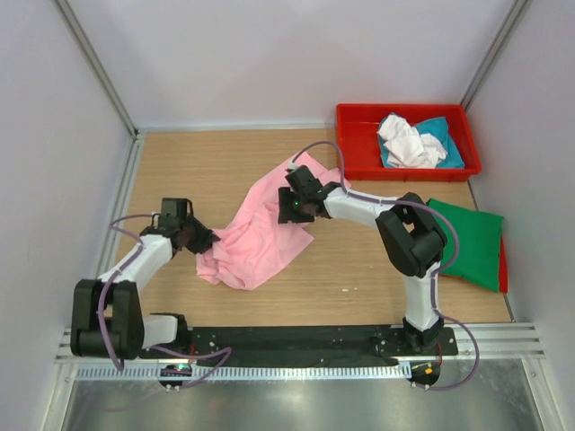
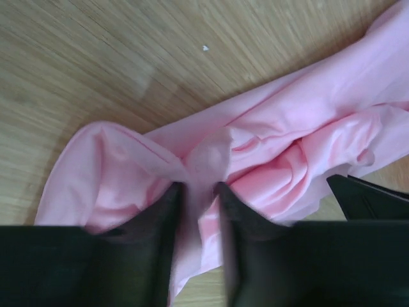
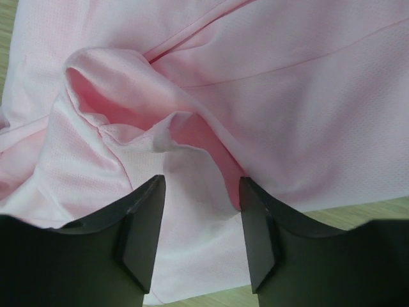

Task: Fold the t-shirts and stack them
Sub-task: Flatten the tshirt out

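At the centre of the wooden surface (image 1: 180, 162) lies the pink t-shirt (image 1: 260, 229), unfolded and crumpled into a rumpled band that runs from about 7 o'clock up to 1 o'clock in the top view. The left hand (image 1: 199, 241) meets the cloth at its 9 o'clock edge, low over the surface. Seen from the left wrist, its fingers (image 2: 160, 217) stand close together with a raised fold of pink fabric pinched between them, so this hand is grasping the shirt. More cloth billows out toward 10 o'clock and 2 o'clock beyond the tips, and bare wood shows past it at 12 o'clock.

The right hand (image 1: 292, 208) sits over the shirt's middle. From the right wrist its fingers (image 3: 144, 224) are plainly apart, one on either side of a puckered ridge, with a seam running across the cloth above it. The fabric lies in the gap but is not squeezed, so this hand is released.

Off at 2 o'clock from the pink shirt, a red tray (image 1: 400, 108) rests in the far right corner. It holds a bunched white t-shirt (image 1: 409, 144) on top of a teal t-shirt (image 1: 454, 157). At 3 o'clock, by the right wall, a green t-shirt (image 1: 472, 242) lies folded flat, well apart from the pink one.
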Tool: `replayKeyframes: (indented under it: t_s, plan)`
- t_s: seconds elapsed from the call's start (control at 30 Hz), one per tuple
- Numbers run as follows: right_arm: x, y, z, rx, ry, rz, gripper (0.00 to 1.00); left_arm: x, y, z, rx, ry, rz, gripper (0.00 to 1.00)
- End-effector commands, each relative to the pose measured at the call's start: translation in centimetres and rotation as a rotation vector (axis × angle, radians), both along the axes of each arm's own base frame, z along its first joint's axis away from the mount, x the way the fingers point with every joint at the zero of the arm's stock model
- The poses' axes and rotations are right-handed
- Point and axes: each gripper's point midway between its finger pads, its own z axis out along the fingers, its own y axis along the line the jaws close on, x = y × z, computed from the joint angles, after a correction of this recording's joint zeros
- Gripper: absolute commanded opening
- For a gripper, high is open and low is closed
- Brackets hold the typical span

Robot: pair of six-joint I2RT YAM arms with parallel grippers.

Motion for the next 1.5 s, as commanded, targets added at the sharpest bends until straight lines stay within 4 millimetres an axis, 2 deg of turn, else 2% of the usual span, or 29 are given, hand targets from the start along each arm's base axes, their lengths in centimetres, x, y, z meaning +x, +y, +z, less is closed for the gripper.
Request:
replayKeyframes:
  t_s: [0.0,0.07,0.1,0.17,0.2,0.23,0.33,0.37,0.4,0.43,0.47,0.53,0.57,0.63,0.67,0.8,0.93,0.97,1.03,1.07,1.13,1.17,1.23,1.27,1.3,1.33,1.37,1.43,1.47]
  plan:
    - [0.0,0.6,-0.1,0.023,-0.002,0.014,0.53,3.3,-0.4,-0.2,-0.011,-0.047,0.005,0.19]
    - [-0.4,0.4,-0.3,0.025,0.007,0.016,0.39,4.0,-0.1,-0.5,0.003,-0.037,0.013,0.00]
    - [-0.6,0.4,-0.2,0.027,0.009,0.017,0.28,4.3,0.0,-0.7,0.008,-0.034,0.020,0.00]
    - [-1.0,0.1,-0.1,0.028,0.010,0.021,0.17,5.3,0.0,-0.5,0.013,-0.050,0.025,0.00]
    - [-1.3,0.0,0.3,0.030,0.008,0.022,0.04,5.8,0.4,-0.1,0.031,-0.062,0.031,0.00]
    - [-1.5,-0.1,0.5,0.028,0.008,0.026,0.01,6.7,0.5,0.8,0.036,-0.088,0.030,0.00]
    - [-3.2,-0.4,2.0,0.020,0.001,0.053,0.01,7.9,1.5,2.6,0.083,-0.119,0.027,0.00]
    - [-4.0,-0.8,2.1,0.006,0.007,0.056,0.01,9.1,1.9,4.4,0.100,-0.158,0.030,0.00]
    - [-4.4,-0.7,2.7,0.001,-0.009,0.059,0.01,9.5,2.3,5.2,0.124,-0.168,0.030,0.00]
    - [-5.3,-0.2,4.4,0.021,-0.036,0.079,0.01,9.5,3.6,5.5,0.188,-0.152,0.047,0.00]
    - [-6.5,-0.2,4.6,0.017,-0.023,0.082,0.01,10.5,4.1,6.8,0.213,-0.178,0.054,0.00]
    - [-8.3,0.0,6.3,0.025,-0.043,0.075,0.01,11.2,6.0,7.5,0.277,-0.174,0.097,0.00]
    - [-9.7,-0.4,5.7,0.021,-0.007,0.046,0.01,11.9,6.6,7.5,0.287,-0.171,0.113,0.00]
    - [-12.4,0.2,6.1,0.048,0.009,0.057,0.01,12.5,8.6,7.0,0.282,-0.150,0.167,0.00]
    - [-13.7,-0.3,4.8,0.034,0.033,0.057,0.01,12.9,9.1,6.9,0.278,-0.148,0.181,0.00]
    - [-17.0,-1.3,3.1,-0.019,0.064,0.049,0.01,14.7,10.2,4.7,0.244,-0.101,0.211,0.00]
    - [-20.9,-1.2,1.3,-0.020,0.179,0.166,0.01,16.3,10.3,4.3,0.229,-0.110,0.197,0.00]
    - [-21.6,-1.1,1.3,-0.028,0.189,0.195,0.03,16.7,10.2,4.5,0.223,-0.119,0.185,0.00]
    - [-22.8,-0.8,1.3,-0.054,0.189,0.256,0.17,17.2,10.2,4.3,0.234,-0.120,0.160,0.00]
    - [-22.8,-0.6,1.8,-0.062,0.185,0.272,0.26,17.6,10.4,5.0,0.241,-0.134,0.158,0.00]
    - [-22.4,-0.5,2.7,-0.078,0.158,0.292,0.33,17.5,10.8,5.3,0.267,-0.125,0.153,0.00]
    - [-21.5,0.5,4.4,-0.058,0.122,0.296,0.43,17.6,10.8,6.0,0.272,-0.140,0.149,0.00]
    - [-19.4,0.5,6.0,-0.096,0.039,0.263,0.54,17.2,10.7,6.5,0.277,-0.145,0.130,0.00]
    - [-18.1,0.9,7.9,-0.101,-0.007,0.265,0.67,16.6,10.5,7.4,0.277,-0.161,0.121,0.00]
    - [-16.8,0.7,8.8,-0.122,-0.050,0.245,0.72,16.2,10.4,7.6,0.275,-0.165,0.112,0.00]
    - [-14.9,-0.5,9.0,-0.160,-0.057,0.198,0.75,15.8,9.9,8.0,0.264,-0.178,0.092,0.00]
    - [-13.1,-0.2,11.0,-0.138,-0.098,0.174,0.77,15.1,9.8,9.0,0.266,-0.199,0.091,0.03]
    - [-8.9,-1.8,12.0,-0.115,-0.113,0.085,0.77,13.1,8.9,8.2,0.231,-0.182,0.067,0.07]
    - [-7.0,-2.4,12.9,-0.092,-0.132,0.045,0.78,12.3,8.8,9.2,0.225,-0.203,0.081,0.08]
